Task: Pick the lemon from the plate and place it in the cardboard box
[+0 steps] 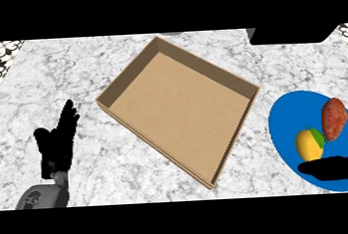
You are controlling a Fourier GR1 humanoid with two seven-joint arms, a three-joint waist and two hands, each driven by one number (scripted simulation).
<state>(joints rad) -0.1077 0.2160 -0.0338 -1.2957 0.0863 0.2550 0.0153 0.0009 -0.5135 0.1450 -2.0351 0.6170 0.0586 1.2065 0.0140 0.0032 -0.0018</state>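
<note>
One cardboard box (pixel 180 108) sits in the middle of the pale marbled surface (pixel 71 69). It is shallow and open at the top, and it is turned so that one corner points toward the far edge and another toward the near edge.

To the right of the box, just apart from its right corner, lies one blue plate (pixel 286 114). Two things rest on the plate. The first is one yellow lemon (pixel 309 145) with a small green leaf (pixel 320 137) at its upper end; it lies on the near half of the plate. The second is one reddish-brown sweet potato (pixel 333 118), which lies just beyond the lemon on the right, so close that the two seem to touch at the leaf.

Two hands show. The left hand (pixel 57 140) is at the left of the view, well apart from the box. Its fingers (pixel 68 114) are straight and point away from the robot, its thumb (pixel 40 137) stands out to the side, and it holds nothing. Its grey forearm (pixel 43 196) comes in from the lower edge.

The right hand (pixel 331 168) shows as a dark shape over the near rim of the plate, just below the lemon. Whether this hand is open or closed cannot be told, nor whether it touches the lemon.

One dark block (pixel 290 33) stands at the far right of the surface.
</note>
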